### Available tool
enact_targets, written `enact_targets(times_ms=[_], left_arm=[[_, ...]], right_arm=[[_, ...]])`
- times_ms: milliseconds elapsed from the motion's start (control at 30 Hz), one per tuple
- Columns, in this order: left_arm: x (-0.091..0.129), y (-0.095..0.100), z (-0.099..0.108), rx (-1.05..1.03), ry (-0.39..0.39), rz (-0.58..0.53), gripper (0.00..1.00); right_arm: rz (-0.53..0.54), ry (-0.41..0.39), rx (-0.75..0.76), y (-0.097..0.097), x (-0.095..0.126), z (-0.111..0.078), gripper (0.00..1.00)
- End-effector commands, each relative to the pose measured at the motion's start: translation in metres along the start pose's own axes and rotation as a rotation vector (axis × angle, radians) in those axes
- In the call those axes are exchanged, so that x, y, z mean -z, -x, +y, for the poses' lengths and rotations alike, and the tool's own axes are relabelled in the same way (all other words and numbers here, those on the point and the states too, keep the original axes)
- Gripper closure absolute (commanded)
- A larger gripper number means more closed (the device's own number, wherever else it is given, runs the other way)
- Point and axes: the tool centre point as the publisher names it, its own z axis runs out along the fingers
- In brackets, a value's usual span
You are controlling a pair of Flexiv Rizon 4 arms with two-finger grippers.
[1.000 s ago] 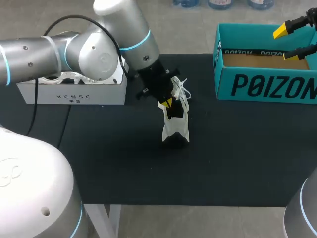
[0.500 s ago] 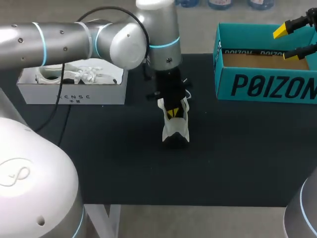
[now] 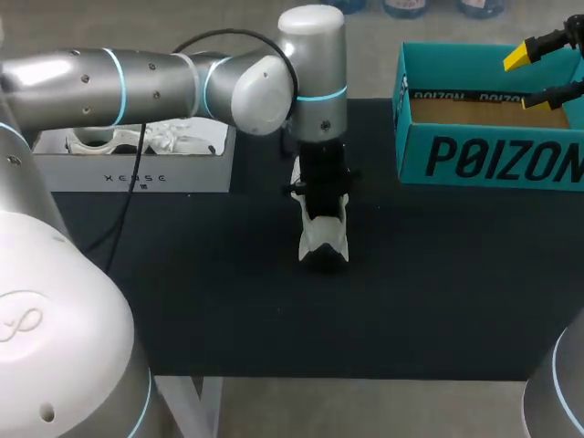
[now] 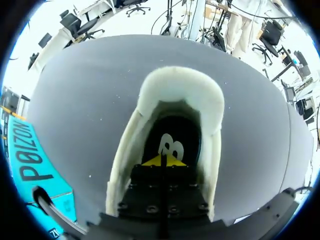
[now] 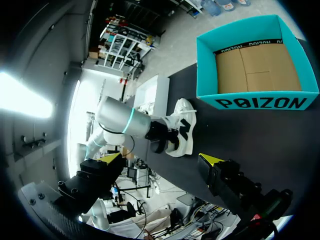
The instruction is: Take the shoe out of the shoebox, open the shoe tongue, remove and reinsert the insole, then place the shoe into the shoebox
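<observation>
**Shoe mid-desk, left gripper inside it**

I see the white shoe standing at the middle of the desk, well apart from the teal shoebox at the far right corner. My left gripper is clenched, tips down in the shoe's opening. My right gripper hangs released above the shoebox.

Large black block lettering runs along the near wall of the teal shoebox at far right, with a smaller printed band inside its rim. Small dark lettering marks the near face of the white box at far left. A white logo sits on the insole inside the shoe.
</observation>
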Motion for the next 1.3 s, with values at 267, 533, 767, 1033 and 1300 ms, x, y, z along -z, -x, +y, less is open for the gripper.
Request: enact_targets(times_ms=[267, 533, 767, 1033, 1300], left_arm=[[-0.027, -0.013, 0.013, -0.144, 0.051, -0.053, 1.0], [0.014, -0.009, 0.013, -0.179, 0.094, -0.105, 1.0], [0.028, 0.001, 0.028, -0.212, 0.125, -0.086, 1.0], [0.038, 0.007, 0.04, -0.224, 0.156, -0.08, 1.0], [0.038, 0.004, 0.045, -0.228, 0.182, -0.06, 0.37]], right_arm=[[-0.002, 0.001, -0.001, 0.0, 0.0, -0.001, 0.0], [-0.002, 0.001, -0.001, 0.0, 0.0, -0.001, 0.0], [-0.002, 0.001, -0.001, 0.0, 0.0, -0.001, 0.0], [-0.002, 0.001, -0.001, 0.0, 0.0, -0.001, 0.0], [-0.002, 0.001, -0.001, 0.0, 0.0, -0.001, 0.0]])
